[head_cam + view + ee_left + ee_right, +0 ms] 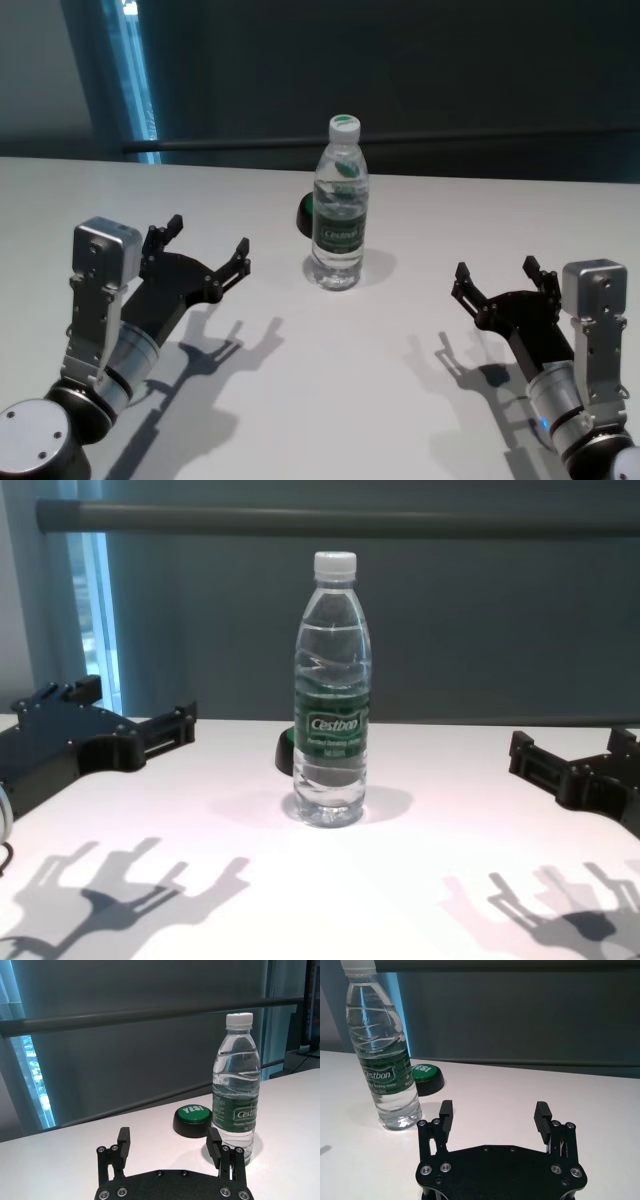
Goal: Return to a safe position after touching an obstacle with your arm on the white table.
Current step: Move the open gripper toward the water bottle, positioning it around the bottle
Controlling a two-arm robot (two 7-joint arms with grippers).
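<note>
Hovering over the left side of the white table [400,420], the left gripper [207,246] has its fingers spread apart and holds nothing; it points toward the table's middle and is clear of the bottle. Its shadow falls on the tabletop just below it.

The obstacle, a water bottle [339,205], stands upright at the table's middle, well apart from both grippers, between them and a little farther back. White cap on, dark green label around its middle, water filling most of it.

Green-topped button [304,213]: low, black-sided, just behind the bottle on its left side, partly hidden by it.

The right gripper [498,279] is over the right side of the table, fingers spread, empty, aimed inward toward the bottle but well short of it.
</note>
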